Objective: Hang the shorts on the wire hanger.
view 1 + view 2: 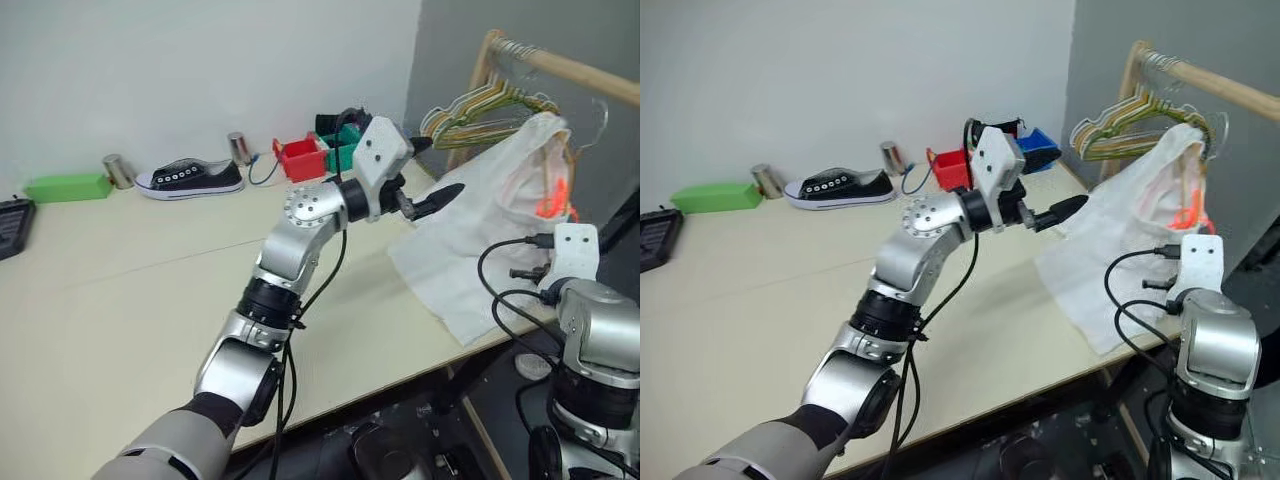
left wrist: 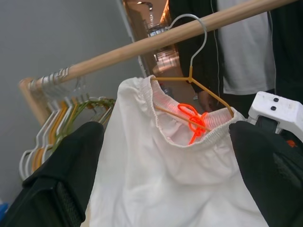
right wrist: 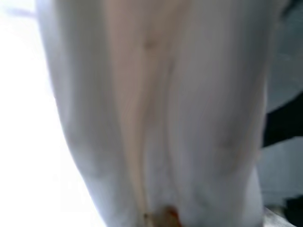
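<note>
Left of the rail [image 2: 142,47], the left gripper [image 1: 432,200] hovers with fingers spread wide and empty, near the shorts [image 1: 490,230]. The shorts hang under the rail on the hanger [image 2: 199,90], hem trailing onto the table [image 1: 150,300]. The right gripper, below the rail, is clamped shut; what it pinches is hidden.

Risk: a tug could slip the waistband off the wire, since the hanger's far shoulder is buried in cloth.

A lab-like test room: plain worktable [image 1: 120,290] (parts bins [image 1: 300,157]), wooden rack [image 1: 560,65].
</note>
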Motion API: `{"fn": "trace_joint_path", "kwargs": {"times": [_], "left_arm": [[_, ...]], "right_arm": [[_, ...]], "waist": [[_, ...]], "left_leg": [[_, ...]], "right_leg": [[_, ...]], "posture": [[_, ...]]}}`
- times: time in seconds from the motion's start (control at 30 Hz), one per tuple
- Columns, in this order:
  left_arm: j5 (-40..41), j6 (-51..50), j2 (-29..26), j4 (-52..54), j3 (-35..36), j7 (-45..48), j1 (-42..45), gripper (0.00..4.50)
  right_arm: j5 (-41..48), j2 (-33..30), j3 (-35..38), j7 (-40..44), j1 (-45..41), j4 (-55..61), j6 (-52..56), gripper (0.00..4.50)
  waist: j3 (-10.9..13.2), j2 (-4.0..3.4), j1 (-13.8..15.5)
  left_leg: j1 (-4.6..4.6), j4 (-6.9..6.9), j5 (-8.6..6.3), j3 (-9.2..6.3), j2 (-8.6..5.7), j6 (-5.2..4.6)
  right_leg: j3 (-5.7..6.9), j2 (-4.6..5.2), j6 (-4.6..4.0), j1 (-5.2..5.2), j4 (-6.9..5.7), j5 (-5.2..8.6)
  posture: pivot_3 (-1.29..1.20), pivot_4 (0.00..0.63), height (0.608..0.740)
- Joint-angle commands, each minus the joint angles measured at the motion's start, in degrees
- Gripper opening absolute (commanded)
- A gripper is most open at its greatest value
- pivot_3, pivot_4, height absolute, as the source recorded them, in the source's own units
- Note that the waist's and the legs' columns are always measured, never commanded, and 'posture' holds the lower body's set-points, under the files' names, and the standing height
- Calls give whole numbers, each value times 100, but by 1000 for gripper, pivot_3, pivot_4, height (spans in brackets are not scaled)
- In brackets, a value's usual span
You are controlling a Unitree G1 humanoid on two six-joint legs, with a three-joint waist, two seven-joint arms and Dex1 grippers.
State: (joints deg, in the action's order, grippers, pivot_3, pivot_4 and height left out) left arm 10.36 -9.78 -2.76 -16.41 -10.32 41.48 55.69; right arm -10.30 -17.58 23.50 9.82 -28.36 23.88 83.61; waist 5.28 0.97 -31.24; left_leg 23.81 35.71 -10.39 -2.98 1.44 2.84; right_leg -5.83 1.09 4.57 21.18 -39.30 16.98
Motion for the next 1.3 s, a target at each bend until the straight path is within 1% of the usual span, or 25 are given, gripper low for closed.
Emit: {"fn": "trace_joint_path", "kwargs": {"times": [0.03,0.3,0.47,0.67,0.73,0.77,0.83,0.9,0.97,1.1,1.3], "left_arm": [[-32,306,175,-149,61,-125,353,4486],[1,284,198,-77,69,-104,350,4486],[-29,223,175,36,31,-125,292,4486],[-87,188,132,142,-15,-146,217,4486],[-91,173,115,168,-10,-152,211,4500],[-95,169,109,178,-8,-155,208,4500],[-103,166,103,190,-9,-158,202,4500],[-102,161,103,203,-8,-156,196,4500],[-105,159,106,211,-3,-151,192,4500],[-118,171,109,214,1,-142,178,4500],[-100,182,69,227,21,-105,143,4500]], "right_arm": [[50,71,505,-410,-625,-299,-408,0],[280,-304,828,-659,-1313,-1346,-796,0],[519,-257,1269,-798,-1762,-1813,-399,0],[729,-265,1386,-770,-1891,-2022,6,0],[781,-253,1418,-786,-1922,-2021,128,553],[804,-239,1421,-800,-1927,-2004,162,672],[840,-225,1400,-803,-1921,-1971,174,1163],[847,-204,1363,-816,-1918,-1925,189,1741],[832,-189,1329,-855,-1916,-1872,207,2208],[705,-410,905,-937,-1725,-1599,85,3022],[557,-630,243,-1088,-1590,-579,346,4220]], "waist": [[0,0,-59],[-2,-4,-180],[-2,-4,-191],[-3,-6,-175],[-3,-6,-171],[-3,-6,-171],[-3,-6,-169],[-3,-6,-166],[-3,-6,-165],[-3,-6,-164],[-4,-7,-147]], "left_leg": [[0,-1,0,0,0,0],[-4,-20,0,3,-1,-1],[-6,-25,0,6,-1,-1],[-7,-26,1,5,-2,-1],[-7,-26,1,6,-2,-2],[-7,-26,1,6,-2,-2],[-7,-26,1,6,-2,-2],[-7,-26,1,5,-2,-1],[-7,-26,1,5,-2,-2],[-7,-26,1,5,-2,-1],[-8,-28,1,5,-2,-1]], "right_leg": [[0,0,0,0,0,0],[0,2,0,-7,20,0],[-2,3,0,-7,23,0],[-3,3,0,-9,22,0],[-4,3,0,-9,23,0],[-3,3,0,-9,23,0],[-3,2,0,-9,23,0],[-3,2,1,-10,23,0],[-3,3,1,-10,23,0],[-3,3,1,-9,23,0],[-4,2,1,-8,25,1]], "posture": [[-479,14,740],[-463,14,740],[-457,14,740],[-437,13,740],[-437,13,740],[-433,11,740],[-432,10,740],[-432,10,740],[-433,9,740],[-432,8,740],[-444,4,740]]}}
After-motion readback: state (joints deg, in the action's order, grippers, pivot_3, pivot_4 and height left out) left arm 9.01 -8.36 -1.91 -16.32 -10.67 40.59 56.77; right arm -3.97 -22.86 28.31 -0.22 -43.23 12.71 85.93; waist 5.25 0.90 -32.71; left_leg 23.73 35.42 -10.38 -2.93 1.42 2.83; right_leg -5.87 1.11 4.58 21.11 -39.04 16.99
